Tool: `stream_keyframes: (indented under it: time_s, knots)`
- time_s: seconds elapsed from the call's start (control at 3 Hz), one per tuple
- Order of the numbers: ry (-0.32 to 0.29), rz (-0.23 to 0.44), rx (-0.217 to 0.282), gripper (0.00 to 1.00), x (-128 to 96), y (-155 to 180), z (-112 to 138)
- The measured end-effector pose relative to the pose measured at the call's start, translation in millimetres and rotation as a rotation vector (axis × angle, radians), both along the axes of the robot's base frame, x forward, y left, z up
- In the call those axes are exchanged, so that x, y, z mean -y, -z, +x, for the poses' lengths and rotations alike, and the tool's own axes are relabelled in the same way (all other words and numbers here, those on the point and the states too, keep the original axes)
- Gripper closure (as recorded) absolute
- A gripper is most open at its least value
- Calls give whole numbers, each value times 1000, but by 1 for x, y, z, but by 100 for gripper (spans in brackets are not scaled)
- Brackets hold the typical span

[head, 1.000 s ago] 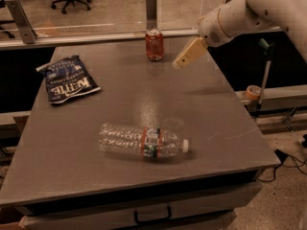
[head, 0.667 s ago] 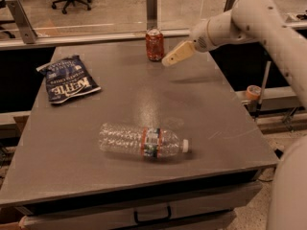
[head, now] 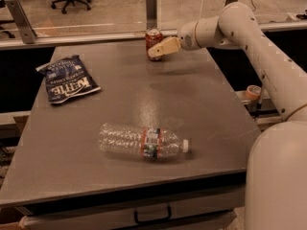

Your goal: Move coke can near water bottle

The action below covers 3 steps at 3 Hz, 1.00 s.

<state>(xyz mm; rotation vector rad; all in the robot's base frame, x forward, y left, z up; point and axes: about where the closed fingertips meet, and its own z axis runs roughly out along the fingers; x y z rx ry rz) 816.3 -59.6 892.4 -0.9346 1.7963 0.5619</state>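
Three things sit on the table (head: 206, 104): a chip bag (head: 67, 80) flat by the left edge, a water bottle (head: 144, 142) on its side near the front edge, cap to the right, and a coke can (head: 152, 36) upright at the far edge. Bare tabletop lies between can and bottle. The gripper (head: 157, 51) is against the can's right side; whether it is apart or clamped, I cannot tell.

The coke can (head: 153, 37) stood upright near the far edge of the grey table (head: 211, 104). The gripper (head: 157, 52) was right against it, overlapping its lower right side, on a white arm (head: 249, 37) reaching in from the right. The water bottle (head: 144, 142) lay on its side near the front edge, cap pointing right, well apart from the can. A dark blue chip bag (head: 67, 78) lay at the left.
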Motion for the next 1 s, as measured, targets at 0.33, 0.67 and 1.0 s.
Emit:
stream_keyframes:
  time_s: [0.33,0.67,1.0]
  knots:
    - [-31,59,-18,0,-25,-2,5]
    - [-49,80,-46,18,-43,4,5]
    - [-52,94,-42,41,-48,1,4]
